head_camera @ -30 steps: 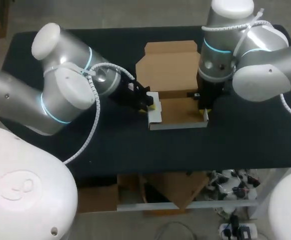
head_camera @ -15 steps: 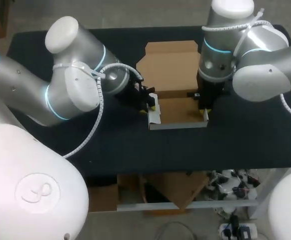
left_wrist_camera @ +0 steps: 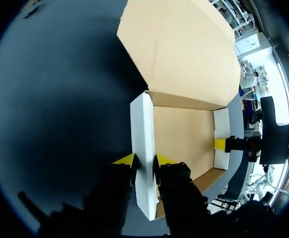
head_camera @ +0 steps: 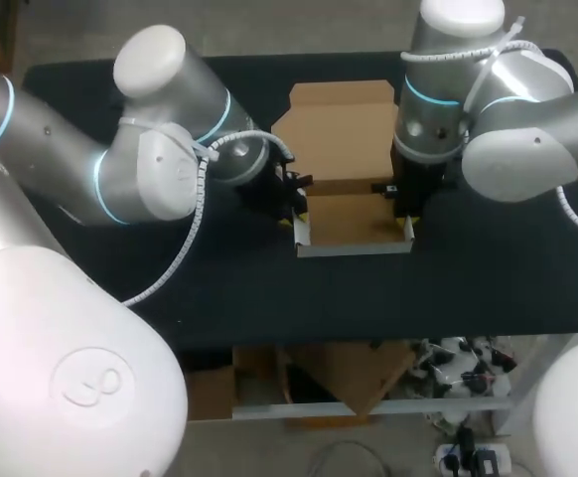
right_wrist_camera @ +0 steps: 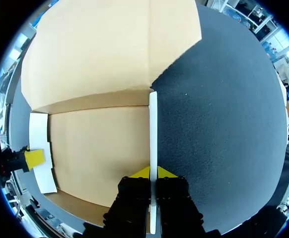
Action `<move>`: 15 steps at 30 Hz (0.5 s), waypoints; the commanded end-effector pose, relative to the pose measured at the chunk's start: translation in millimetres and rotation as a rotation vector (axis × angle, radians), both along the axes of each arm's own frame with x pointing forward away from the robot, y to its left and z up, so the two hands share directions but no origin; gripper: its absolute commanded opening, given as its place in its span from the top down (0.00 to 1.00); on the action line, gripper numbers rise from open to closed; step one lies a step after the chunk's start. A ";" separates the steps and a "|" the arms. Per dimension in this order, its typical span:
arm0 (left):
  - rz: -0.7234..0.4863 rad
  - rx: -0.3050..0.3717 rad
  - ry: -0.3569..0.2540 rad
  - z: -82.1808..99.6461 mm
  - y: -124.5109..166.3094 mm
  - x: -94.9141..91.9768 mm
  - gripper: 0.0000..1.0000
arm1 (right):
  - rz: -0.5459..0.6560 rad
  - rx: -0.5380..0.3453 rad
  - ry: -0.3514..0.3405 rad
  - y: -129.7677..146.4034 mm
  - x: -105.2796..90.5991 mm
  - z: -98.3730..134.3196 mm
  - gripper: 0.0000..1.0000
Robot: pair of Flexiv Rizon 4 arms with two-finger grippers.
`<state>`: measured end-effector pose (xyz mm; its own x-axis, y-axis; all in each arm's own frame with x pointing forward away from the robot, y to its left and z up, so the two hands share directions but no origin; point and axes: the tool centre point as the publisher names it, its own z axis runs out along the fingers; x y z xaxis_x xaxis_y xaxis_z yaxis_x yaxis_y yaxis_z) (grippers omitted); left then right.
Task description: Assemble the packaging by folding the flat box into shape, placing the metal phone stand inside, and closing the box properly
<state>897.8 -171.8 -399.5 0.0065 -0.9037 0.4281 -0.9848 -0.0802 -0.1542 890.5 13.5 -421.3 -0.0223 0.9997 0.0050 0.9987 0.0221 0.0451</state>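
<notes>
The cardboard box (head_camera: 354, 221) lies mid-table as a shallow tray with a brown floor and white outer walls. Its lid (head_camera: 339, 129) lies open and flat behind it. My left gripper (head_camera: 295, 206) is at the tray's left side. In the left wrist view the left gripper (left_wrist_camera: 143, 161) is shut on the upright white left wall (left_wrist_camera: 143, 129), one yellow tip on each face. My right gripper (head_camera: 406, 215) is shut on the thin right wall (right_wrist_camera: 153, 134), which runs up between the right gripper (right_wrist_camera: 153, 173) tips. No metal phone stand shows in any view.
The black tabletop (head_camera: 219, 288) spreads around the box on all sides. Both arms lean in over the table's back half, the left arm's elbow (head_camera: 150, 60) high at the back left. The table's front edge (head_camera: 368, 333) runs a little below the tray.
The left arm swung its elbow up and back. Its fingers narrowed on the left wall, which went from leaning inward to standing upright. The right arm kept still.
</notes>
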 end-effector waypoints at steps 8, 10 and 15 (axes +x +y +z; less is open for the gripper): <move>0.087 0.411 0.027 -9.1 -5.0 1.7 0.83 | 0.000 0.000 0.001 1.3 -0.3 -0.8 1.00; 0.093 0.435 0.031 -11.3 -5.1 2.4 0.83 | 0.000 0.000 0.001 1.3 -0.3 -0.8 1.00; 0.113 0.471 0.030 -13.6 -5.1 3.6 0.84 | 0.000 0.000 0.001 1.3 -0.3 -0.8 1.00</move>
<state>900.1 -170.2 -405.7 0.0479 -0.9335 0.3554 -0.9812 -0.1106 -0.1584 890.5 13.4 -421.0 -0.0222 0.9997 0.0051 0.9987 0.0220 0.0454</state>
